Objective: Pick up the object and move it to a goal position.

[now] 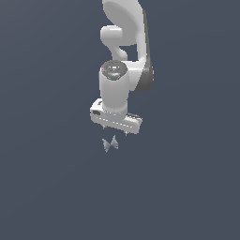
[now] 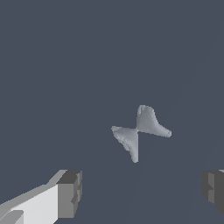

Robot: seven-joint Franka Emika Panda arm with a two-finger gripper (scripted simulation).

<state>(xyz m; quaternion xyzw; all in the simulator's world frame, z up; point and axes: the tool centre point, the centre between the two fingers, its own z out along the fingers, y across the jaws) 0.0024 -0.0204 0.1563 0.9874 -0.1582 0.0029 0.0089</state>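
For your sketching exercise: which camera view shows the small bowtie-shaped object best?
The wrist view: the bowtie-shaped object appears large, both faceted lobes and the narrow waist clear, with the open gripper apart from it. The exterior view shows it only as a tiny pale shape by the gripper.

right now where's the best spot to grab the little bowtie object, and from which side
Probably the narrow waist of the object, where its two flared lobes pinch together. Come straight down from above with the open gripper and close across the waist. The lobes are wider and faceted, so the jaws could slip off them.
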